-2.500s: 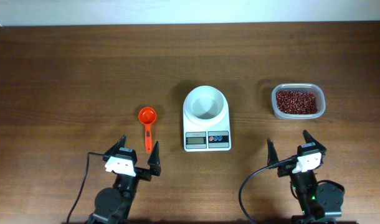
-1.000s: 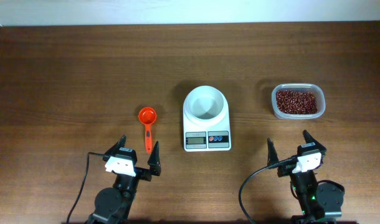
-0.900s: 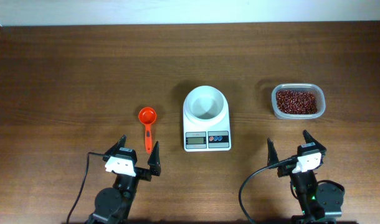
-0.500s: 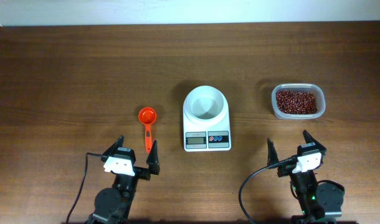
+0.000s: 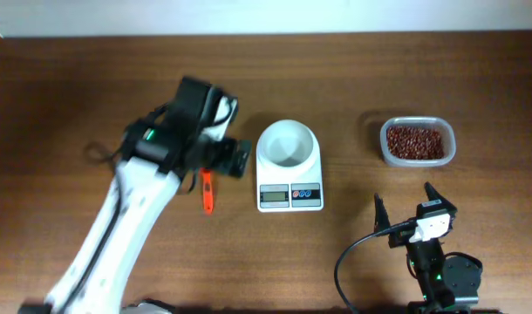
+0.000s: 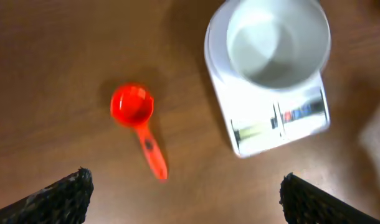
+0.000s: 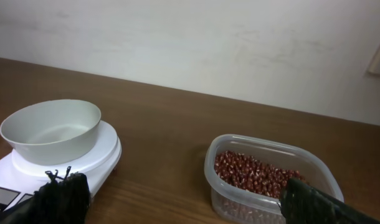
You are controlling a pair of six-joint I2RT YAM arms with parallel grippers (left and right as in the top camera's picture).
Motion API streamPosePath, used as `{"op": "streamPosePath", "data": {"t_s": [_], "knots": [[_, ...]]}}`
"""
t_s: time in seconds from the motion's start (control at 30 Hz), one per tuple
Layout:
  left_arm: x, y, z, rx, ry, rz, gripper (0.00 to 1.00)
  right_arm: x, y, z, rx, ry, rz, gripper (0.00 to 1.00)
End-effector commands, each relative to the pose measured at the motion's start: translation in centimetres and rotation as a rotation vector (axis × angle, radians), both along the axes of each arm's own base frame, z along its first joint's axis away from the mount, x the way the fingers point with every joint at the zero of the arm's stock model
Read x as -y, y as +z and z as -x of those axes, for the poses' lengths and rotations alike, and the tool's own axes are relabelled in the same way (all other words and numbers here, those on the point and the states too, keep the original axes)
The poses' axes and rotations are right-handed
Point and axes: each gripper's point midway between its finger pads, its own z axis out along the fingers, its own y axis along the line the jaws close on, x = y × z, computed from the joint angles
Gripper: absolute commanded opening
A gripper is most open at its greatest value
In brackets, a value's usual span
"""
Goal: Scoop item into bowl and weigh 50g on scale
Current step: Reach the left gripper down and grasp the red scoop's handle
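Observation:
The white bowl (image 5: 288, 144) stands empty on the white scale (image 5: 289, 197) at the table's middle. They also show in the left wrist view, bowl (image 6: 277, 40) on scale (image 6: 265, 134). The red-brown beans (image 5: 415, 142) fill a clear tub (image 5: 416, 160) at the right. An orange scoop (image 6: 133, 106) lies left of the scale, with its handle (image 5: 207, 194) showing past the arm. My left gripper (image 5: 212, 160) hovers high over the scoop, wide open and empty (image 6: 185, 180). My right gripper (image 5: 404, 209) rests open and empty at the front right, and the right wrist view (image 7: 184, 196) shows it facing the tub (image 7: 271, 180) and the bowl (image 7: 52, 127).
A white wall (image 7: 190, 43) bounds the far edge of the brown wooden table (image 5: 92, 105). The left arm (image 5: 131, 209) stretches from the front left across the table toward the scoop.
My left arm has swung up from its rest at the front left to above the scoop, beside the scale. The right arm, bowl, scale and tub have not moved.

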Motion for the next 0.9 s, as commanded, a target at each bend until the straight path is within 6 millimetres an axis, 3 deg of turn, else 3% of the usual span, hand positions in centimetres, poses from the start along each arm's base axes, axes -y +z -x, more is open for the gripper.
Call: {"op": "streamPosePath", "data": {"t_s": [0.0, 0.03, 0.13, 0.23, 0.3, 0.4, 0.53, 0.63, 0.67, 0.77, 0.83, 0.87], "knots": [[-1.5, -2.5, -2.9, -0.043, 0.077, -0.079, 0.54, -0.1, -0.2, 0.0, -0.006, 0.000, -0.011, 0.99], [-3.2, -2.4, -3.8, -0.038, 0.195, -0.045, 0.28, 0.0, -0.2, 0.0, -0.006, 0.000, -0.011, 0.99], [-8.4, -2.2, -5.1, -0.027, 0.366, -0.009, 0.10, 0.0, -0.2, 0.0, -0.006, 0.000, -0.011, 0.99], [-10.1, -2.3, -5.2, -0.029, 0.411, -0.009, 0.00, 0.0, -0.2, 0.0, -0.006, 0.000, -0.011, 0.99], [-9.8, -3.5, -5.1, -0.065, 0.404, -0.003, 0.00, 0.0, -0.2, 0.0, -0.006, 0.000, -0.011, 0.99], [-9.3, -8.2, -4.7, -0.202, 0.393, -0.012, 0.00, 0.0, -0.2, 0.0, -0.006, 0.000, -0.011, 0.99], [-8.1, -12.4, -4.6, -0.332, 0.351, 0.016, 0.00, -0.1, -0.2, 0.0, -0.006, 0.000, -0.011, 0.99], [-7.4, -15.1, -2.8, -0.472, 0.322, 0.007, 0.11, 0.0, -0.2, 0.0, -0.006, 0.000, -0.011, 0.99], [-7.0, -15.4, -1.8, -0.505, 0.302, -0.006, 0.29, -0.1, -0.2, 0.0, -0.006, 0.000, -0.011, 0.99], [-5.9, -14.1, 0.3, -0.549, 0.265, -0.028, 0.37, 0.0, -0.2, 0.0, -0.006, 0.000, -0.011, 0.99], [-5.2, -12.9, 0.5, -0.510, 0.235, -0.038, 0.77, 0.0, -0.2, 0.0, -0.006, 0.000, -0.011, 0.99], [-5.0, -13.1, 0.8, -0.517, 0.229, -0.044, 0.78, 0.0, -0.2, 0.0, -0.006, 0.000, -0.011, 0.99]]}}
